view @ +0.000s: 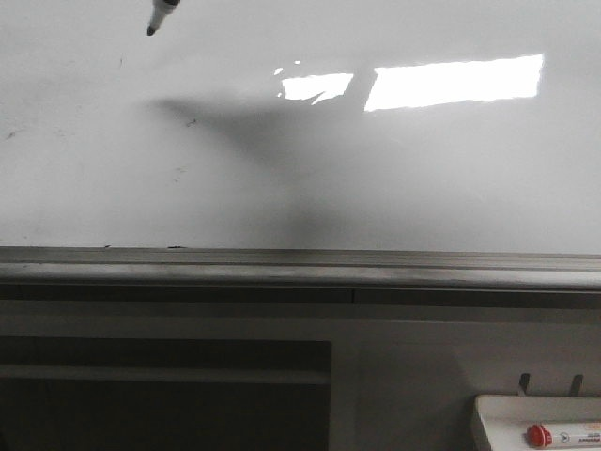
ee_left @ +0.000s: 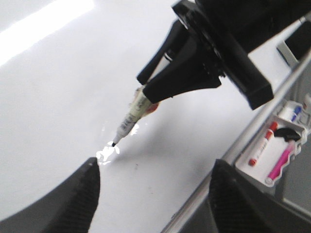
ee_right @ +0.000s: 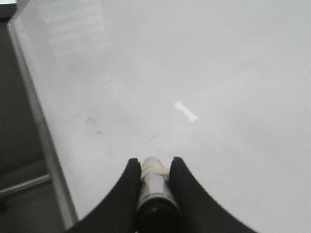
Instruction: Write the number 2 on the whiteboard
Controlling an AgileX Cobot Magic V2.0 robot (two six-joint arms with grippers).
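Observation:
The whiteboard (view: pixel 376 188) is glossy white with faint smudges and a bright glare; no black marker line of a number 2 shows on it. My right gripper (ee_right: pixel 154 162) is shut on a white-barrelled black marker (ee_right: pixel 154 182). The marker's tip (view: pixel 151 31) enters the front view at the far upper left. In the left wrist view the right gripper (ee_left: pixel 146 87) holds the marker (ee_left: pixel 131 116) slanted, its tip at or just above the board (ee_left: pixel 58 97); I cannot tell if it touches. My left gripper (ee_left: pixel 155 165) is open and empty over the board.
A grey metal rail (view: pixel 300 268) runs along the board's near edge. A small white tray (view: pixel 498 413) at the near right holds a red-capped marker (view: pixel 538 435). The left wrist view shows a red marker (ee_left: pixel 262 145) and a pink one (ee_left: pixel 282 162) in it.

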